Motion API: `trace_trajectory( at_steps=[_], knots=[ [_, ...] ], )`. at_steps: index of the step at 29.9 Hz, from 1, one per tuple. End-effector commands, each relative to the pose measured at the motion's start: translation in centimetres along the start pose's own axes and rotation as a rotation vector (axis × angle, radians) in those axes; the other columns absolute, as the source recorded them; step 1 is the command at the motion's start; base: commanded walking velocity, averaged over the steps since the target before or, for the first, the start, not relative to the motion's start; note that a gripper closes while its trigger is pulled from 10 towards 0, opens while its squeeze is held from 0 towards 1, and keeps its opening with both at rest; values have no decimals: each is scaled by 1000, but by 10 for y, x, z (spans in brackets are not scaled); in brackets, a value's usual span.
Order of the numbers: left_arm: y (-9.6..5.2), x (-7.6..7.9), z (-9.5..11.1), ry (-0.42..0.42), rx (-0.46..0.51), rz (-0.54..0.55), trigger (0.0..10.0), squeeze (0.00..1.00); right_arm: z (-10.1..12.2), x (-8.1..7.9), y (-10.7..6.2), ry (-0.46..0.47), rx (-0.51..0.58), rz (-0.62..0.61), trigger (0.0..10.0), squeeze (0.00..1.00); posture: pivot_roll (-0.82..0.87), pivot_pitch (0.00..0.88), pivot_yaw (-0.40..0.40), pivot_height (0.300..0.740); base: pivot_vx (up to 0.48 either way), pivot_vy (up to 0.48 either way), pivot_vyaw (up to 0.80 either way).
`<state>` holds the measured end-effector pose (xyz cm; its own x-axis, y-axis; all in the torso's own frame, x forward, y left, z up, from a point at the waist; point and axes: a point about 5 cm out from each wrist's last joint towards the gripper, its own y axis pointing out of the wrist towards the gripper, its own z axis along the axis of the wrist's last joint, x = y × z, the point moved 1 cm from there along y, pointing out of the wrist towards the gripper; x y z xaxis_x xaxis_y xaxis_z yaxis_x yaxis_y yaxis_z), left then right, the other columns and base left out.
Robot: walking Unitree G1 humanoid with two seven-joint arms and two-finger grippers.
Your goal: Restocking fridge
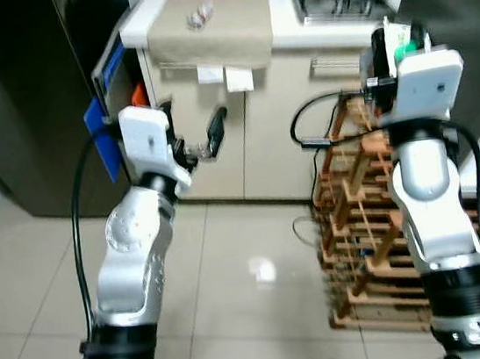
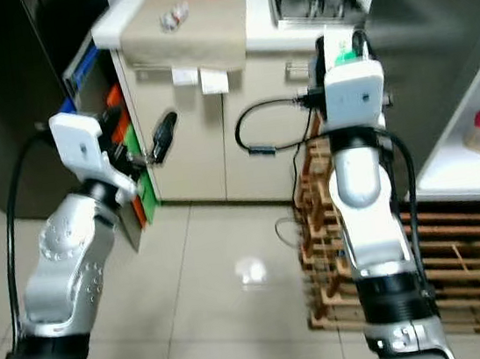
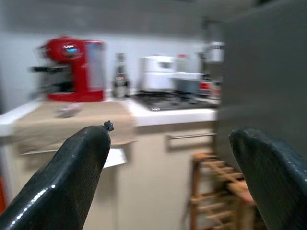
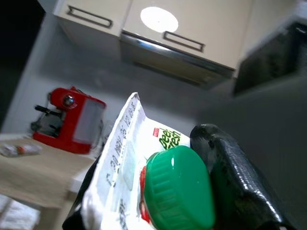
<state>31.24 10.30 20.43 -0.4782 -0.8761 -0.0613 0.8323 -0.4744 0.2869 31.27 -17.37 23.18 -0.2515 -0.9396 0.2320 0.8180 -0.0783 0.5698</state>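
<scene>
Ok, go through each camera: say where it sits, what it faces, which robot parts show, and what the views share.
Left eye: on the head, looking forward and down at the cabinet and floor; both arms show.
Right eye: same head, same scene, plus more of the fridge shelf.
Left wrist: along the left gripper, jaws open, facing the counter and red coffee machine.
Right wrist: along the right gripper, shut on a carton with a green cap.
Shared: both wrist views catch the coffee machine.

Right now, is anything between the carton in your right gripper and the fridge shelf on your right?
The grey fridge panel stands in the way. The right gripper is shut on the carton with the green cap, above the wooden rack; the white fridge shelf lies open further right.
</scene>
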Motion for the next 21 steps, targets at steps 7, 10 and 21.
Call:
trace_trajectory(
  at_steps=[7, 10, 21],
  knots=[
    [7, 27, 0, -38, -2, -151, 10000, 0, -22, 38, -9, 34, -153, -139, 10000, 0, -60, 0, -1, 711, 103, -413, 0],
    [10, 30, 0, -49, 1, -166, 10000, 0, -27, 38, -7, 54, -184, -147, 10000, 0, -62, 0, 3, 711, 241, -412, 0],
    [11, 26, -4, -61, -13, -162, 10000, 0, -31, 33, 8, 42, -201, -67, 10000, 0, -53, 0, 2, 711, 253, -405, 0]
  ],
)
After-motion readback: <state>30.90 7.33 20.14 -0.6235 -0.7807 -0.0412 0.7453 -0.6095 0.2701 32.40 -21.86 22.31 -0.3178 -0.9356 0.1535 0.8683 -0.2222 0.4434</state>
